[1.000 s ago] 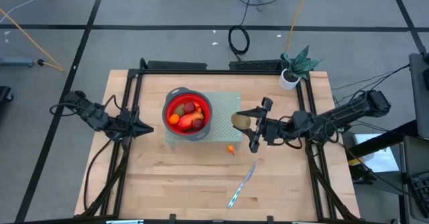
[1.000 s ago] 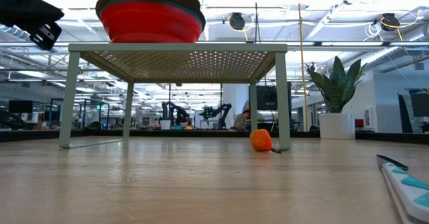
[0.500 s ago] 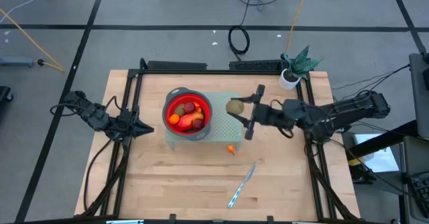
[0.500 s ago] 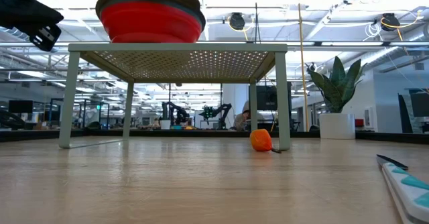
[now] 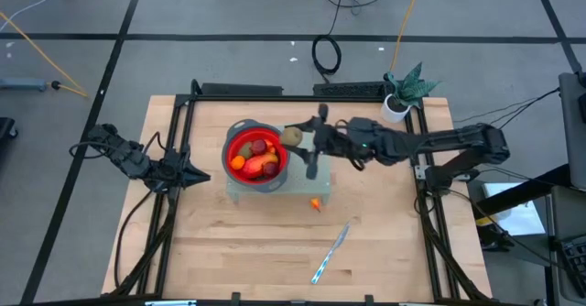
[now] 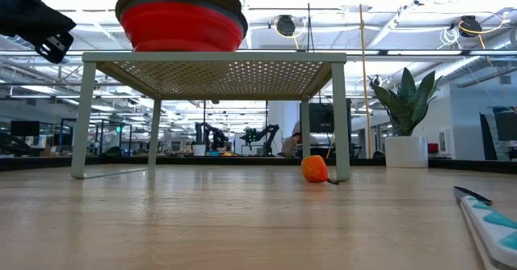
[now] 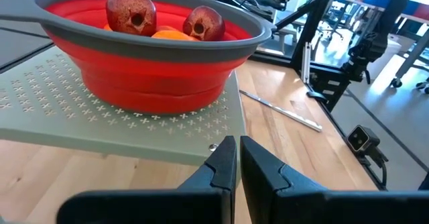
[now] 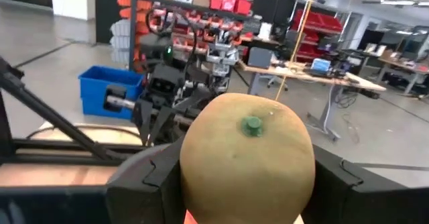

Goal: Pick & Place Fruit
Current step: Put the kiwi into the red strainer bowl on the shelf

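My right gripper [image 5: 305, 144], pinching the olive-brown fruit [image 5: 292, 136], has moved from the stand's side to the red bowl's [image 5: 244, 134] rim; my left gripper [image 5: 195, 177] waits, fingers pressed together.

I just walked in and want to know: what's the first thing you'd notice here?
The red bowl, full of fruit, sits on a small green stand mid-table. The right gripper holds an olive-brown fruit at the bowl's rim. One orange fruit lies alone on the table beside the stand.
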Motion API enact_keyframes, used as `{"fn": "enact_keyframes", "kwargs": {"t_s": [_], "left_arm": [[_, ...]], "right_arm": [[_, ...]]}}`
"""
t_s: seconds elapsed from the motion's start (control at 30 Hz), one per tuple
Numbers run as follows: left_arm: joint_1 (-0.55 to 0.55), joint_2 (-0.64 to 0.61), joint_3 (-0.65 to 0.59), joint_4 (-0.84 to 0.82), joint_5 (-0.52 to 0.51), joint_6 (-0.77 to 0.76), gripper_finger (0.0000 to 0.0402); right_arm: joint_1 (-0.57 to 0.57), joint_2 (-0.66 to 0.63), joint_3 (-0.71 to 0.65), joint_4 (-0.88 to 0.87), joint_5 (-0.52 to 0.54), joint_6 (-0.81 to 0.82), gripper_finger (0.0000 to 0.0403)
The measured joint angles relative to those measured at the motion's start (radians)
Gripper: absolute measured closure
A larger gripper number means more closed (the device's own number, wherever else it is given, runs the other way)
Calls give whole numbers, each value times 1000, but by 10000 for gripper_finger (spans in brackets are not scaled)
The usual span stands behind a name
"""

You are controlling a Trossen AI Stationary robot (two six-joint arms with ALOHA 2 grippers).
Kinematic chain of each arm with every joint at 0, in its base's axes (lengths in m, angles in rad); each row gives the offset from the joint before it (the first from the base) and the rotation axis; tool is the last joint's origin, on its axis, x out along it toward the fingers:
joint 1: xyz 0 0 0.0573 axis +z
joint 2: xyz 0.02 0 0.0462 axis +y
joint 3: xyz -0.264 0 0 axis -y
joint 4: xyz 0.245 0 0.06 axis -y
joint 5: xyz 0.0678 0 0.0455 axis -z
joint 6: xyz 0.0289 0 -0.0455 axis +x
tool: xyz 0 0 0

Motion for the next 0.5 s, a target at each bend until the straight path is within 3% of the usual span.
{"fn": "enact_keyframes", "kwargs": {"t_s": [0.27, 0.5], "left_arm": [[0, 0, 0, 0, -3, 0, 382], [0, 0, 0, 0, -32, 0, 382]], "right_arm": [[-51, 104, 70, -3, -112, 1, 204], [-78, 164, 71, 0, -143, 12, 204]]}}
